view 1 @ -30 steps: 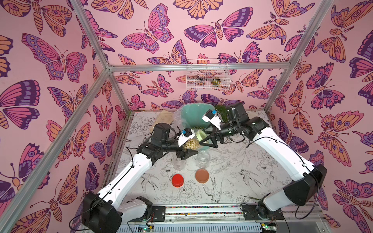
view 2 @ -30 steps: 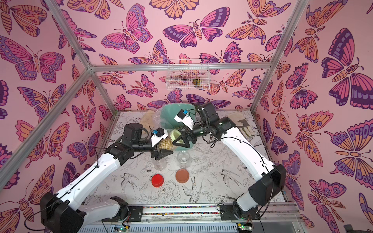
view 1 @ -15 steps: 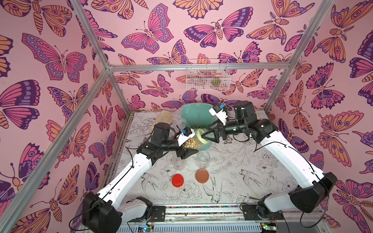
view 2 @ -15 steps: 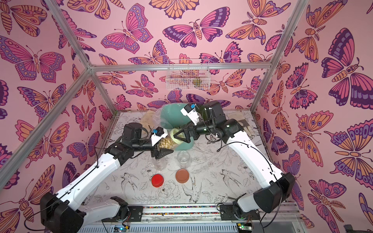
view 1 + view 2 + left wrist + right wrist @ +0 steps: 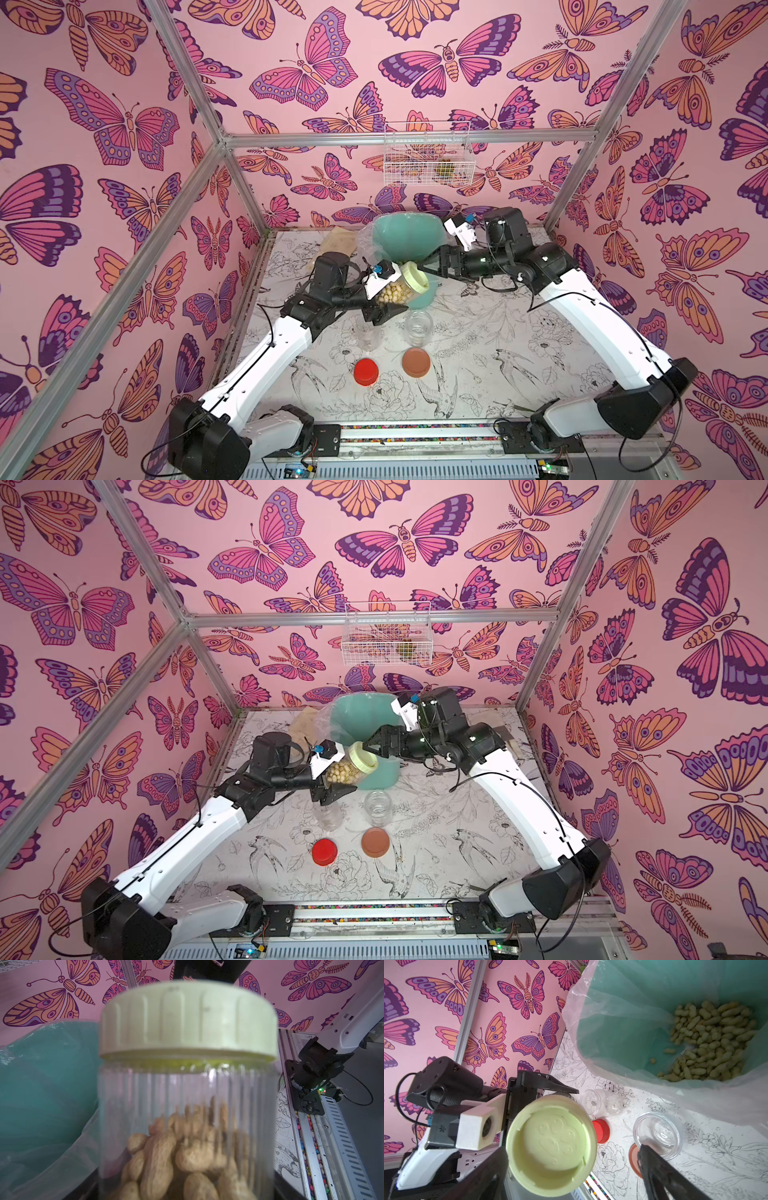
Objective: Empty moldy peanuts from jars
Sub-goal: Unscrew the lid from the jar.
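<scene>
My left gripper (image 5: 392, 296) is shut on a clear jar (image 5: 395, 291) of moldy peanuts (image 5: 187, 1157), held tilted above the table with its pale green lid (image 5: 414, 280) on. The lid (image 5: 552, 1145) faces my right gripper (image 5: 571, 1151), which is open with a finger on either side of it and a gap on one side. In both top views the right gripper (image 5: 370, 748) sits at the lid's far edge. Two lidless jars (image 5: 418, 328) (image 5: 369, 337) stand on the table and look empty. More peanuts (image 5: 708, 1043) lie in the bin.
The teal bin (image 5: 405, 241) with a clear plastic liner stands just behind the held jar. A red lid (image 5: 366, 372) and a brown lid (image 5: 416, 362) lie in front of the open jars. A white wire basket (image 5: 426, 153) hangs on the back wall.
My right arm has swung its wrist back and to the right while its open fingers stayed by the green lid. The left arm and its jar have not moved.
</scene>
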You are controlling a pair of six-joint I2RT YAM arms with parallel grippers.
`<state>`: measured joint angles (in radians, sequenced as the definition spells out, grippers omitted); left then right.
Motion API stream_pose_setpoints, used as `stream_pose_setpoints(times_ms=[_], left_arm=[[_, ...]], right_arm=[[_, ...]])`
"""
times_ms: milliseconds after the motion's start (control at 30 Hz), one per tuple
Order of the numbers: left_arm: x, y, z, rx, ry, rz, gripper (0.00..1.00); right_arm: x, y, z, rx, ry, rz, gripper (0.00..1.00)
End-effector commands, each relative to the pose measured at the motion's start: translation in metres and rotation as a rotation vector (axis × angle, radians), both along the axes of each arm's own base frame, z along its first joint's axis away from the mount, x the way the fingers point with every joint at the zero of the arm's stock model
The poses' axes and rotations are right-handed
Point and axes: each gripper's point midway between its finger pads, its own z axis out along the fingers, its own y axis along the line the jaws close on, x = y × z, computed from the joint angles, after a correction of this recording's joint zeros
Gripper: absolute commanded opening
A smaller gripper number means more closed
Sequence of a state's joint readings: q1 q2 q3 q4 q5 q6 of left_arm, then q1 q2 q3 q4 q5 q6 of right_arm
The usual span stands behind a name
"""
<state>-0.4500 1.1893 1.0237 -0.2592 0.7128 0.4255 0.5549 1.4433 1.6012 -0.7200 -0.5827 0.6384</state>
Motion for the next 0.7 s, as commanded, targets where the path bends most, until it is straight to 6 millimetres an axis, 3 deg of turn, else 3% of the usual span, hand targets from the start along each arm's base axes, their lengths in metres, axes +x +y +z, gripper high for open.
stream_pose_setpoints(times_ms=[0, 233, 400, 667], left_arm=[[0.001, -0.002, 0.026, -0.055, -0.097, -0.015, 0.00], [0.001, -0.002, 0.026, -0.055, -0.095, -0.012, 0.00], [0.001, -0.002, 0.024, -0.053, -0.091, -0.013, 0.00], [0.001, -0.002, 0.025, -0.055, -0.089, -0.014, 0.00]], right_arm=[[-0.003, 0.007, 0.001, 0.048, 0.075, -0.047, 0.99], [-0.008, 0.027, 0.005, 0.093, 0.081, -0.001, 0.99], [-0.009, 0.031, 0.013, 0.116, 0.056, 0.016, 0.99], [-0.017, 0.035, 0.005, 0.071, 0.067, 0.070, 0.99]])
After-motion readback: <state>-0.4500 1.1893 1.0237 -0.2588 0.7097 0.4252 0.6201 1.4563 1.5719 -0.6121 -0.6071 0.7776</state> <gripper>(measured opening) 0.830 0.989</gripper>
